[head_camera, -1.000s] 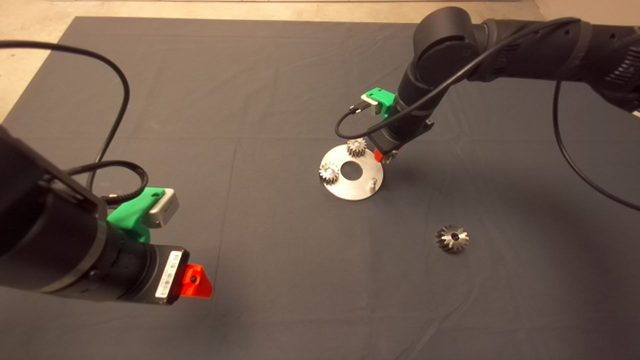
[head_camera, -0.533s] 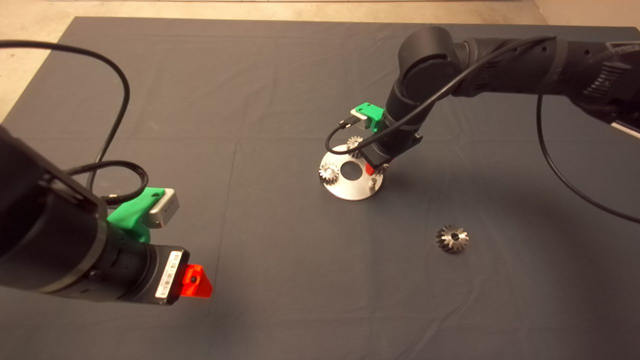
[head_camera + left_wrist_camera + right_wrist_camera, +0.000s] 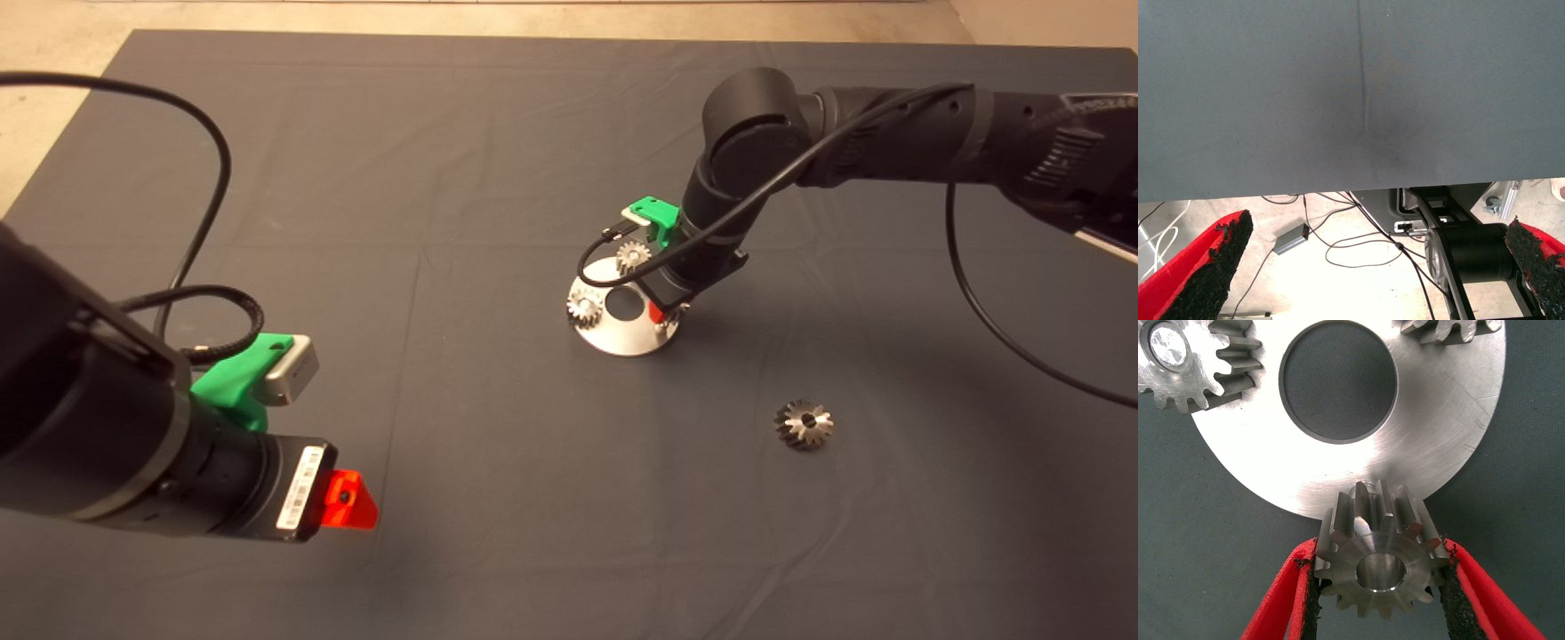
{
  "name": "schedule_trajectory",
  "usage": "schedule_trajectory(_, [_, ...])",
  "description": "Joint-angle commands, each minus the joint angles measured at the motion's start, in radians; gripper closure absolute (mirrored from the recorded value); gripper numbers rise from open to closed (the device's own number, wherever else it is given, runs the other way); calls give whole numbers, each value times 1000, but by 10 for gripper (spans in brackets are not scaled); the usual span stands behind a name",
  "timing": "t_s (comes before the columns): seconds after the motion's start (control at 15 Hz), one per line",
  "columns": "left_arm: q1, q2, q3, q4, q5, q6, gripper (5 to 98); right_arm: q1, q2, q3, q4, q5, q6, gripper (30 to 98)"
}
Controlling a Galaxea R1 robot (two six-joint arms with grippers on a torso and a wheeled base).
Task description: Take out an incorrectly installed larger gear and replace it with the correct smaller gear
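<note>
Smaller gear poised over its pin.

From above, my right gripper (image 3: pixel 665 313) hangs over the round plate (image 3: pixel 622 336); the larger gear (image 3: pixel 804 424) lies apart on the worktop, and my left gripper (image 3: pixel 348 500) waits at the lower left, fingers spread. At my right wrist, my fingers (image 3: pixel 1305 600) pinch the smaller gear (image 3: pixel 1381 563) above the pin (image 3: pixel 1359 488); a bore off-centre could jam or drop it.

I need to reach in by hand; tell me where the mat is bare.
Bare mat lies between the left gripper and the larger gear, and along the far edge. Crowded: the round plate, where the right gripper holds the smaller gear beside two paler gears.
</note>
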Motion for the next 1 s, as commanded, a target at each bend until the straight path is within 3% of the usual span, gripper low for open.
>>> schedule_trajectory(0.0, [-9, -3, 11, -18, 77, 1, 54, 21, 4, 3, 28, 4, 2, 888])
schedule_trajectory(0.93, [-9, -3, 11, -17, 79, 1, 54, 7, 24, 3, 21, 10, -1, 890])
